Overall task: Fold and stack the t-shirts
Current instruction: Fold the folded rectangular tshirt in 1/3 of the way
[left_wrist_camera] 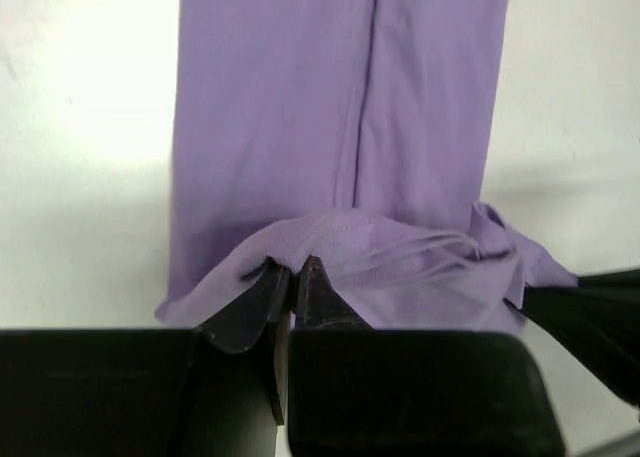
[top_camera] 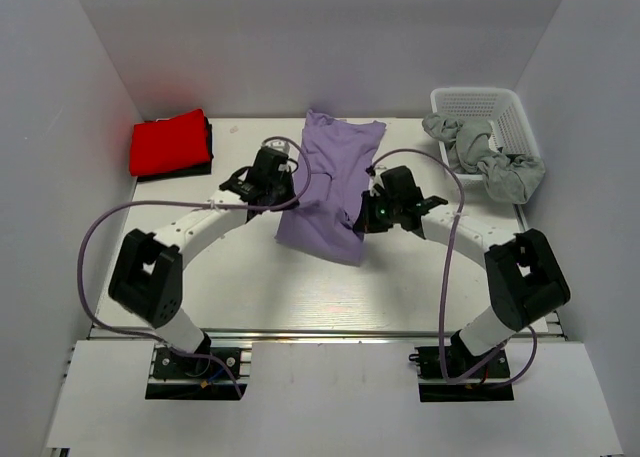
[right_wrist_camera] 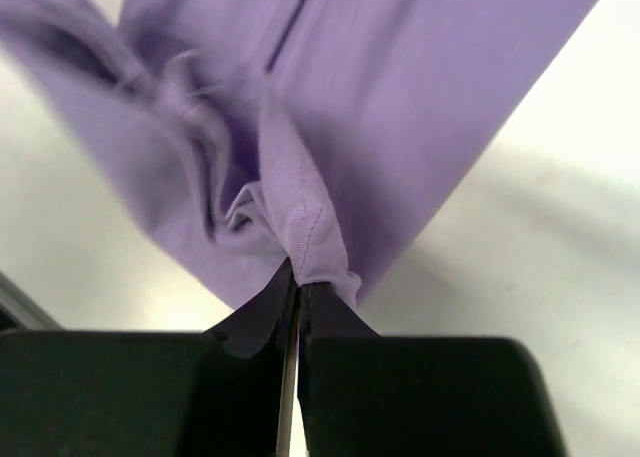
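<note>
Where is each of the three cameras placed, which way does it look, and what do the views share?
Top external: above and behind the bases, looking down at the table; the left arm and right arm show.
Left wrist: on the left arm, looking along the left fingers, shut on the lavender t-shirt.
Right wrist: on the right arm, looking along the right fingers, shut on the same shirt's hem.
Shared: all three show the lavender t-shirt.

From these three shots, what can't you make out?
Top view: dark layer under the red t-shirt, mostly covered by it.
Top view: grey cloth in the basket, too crumpled to identify.
Left wrist view: far end of the lavender t-shirt, cut by top edge.
Right wrist view: its left folds, blurred.
</note>
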You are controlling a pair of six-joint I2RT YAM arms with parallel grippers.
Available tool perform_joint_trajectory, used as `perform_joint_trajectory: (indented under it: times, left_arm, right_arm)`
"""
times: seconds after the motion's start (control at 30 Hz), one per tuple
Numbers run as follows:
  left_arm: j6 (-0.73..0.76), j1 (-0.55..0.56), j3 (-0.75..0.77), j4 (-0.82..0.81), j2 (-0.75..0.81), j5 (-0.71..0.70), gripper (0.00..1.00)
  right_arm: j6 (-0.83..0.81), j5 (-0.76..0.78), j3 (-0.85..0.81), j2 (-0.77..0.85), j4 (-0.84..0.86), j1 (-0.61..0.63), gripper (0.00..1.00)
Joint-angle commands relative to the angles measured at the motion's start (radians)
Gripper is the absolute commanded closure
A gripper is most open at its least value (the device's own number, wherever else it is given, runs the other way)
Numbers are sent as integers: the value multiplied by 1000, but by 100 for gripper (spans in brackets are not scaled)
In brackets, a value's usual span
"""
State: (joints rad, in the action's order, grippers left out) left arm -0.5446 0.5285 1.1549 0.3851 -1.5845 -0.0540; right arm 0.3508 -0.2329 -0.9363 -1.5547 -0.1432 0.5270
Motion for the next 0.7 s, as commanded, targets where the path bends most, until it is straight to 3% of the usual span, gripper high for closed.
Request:
perform_joint_trajectory:
  times: [0.0, 0.27, 0.67]
  left_arm:
    - [43, -42, 121, -8, -55, -52, 100]
    - [104, -108, 333, -8, -261, 0, 100]
    - [152, -185, 592, -26, -503, 232, 100]
  right_arm:
    - [-22, 21, -84, -42, 62, -34, 100]
    - [-64, 27, -300, -169, 37, -105, 100]
    - [-93, 14, -486, -327, -15, -180, 100]
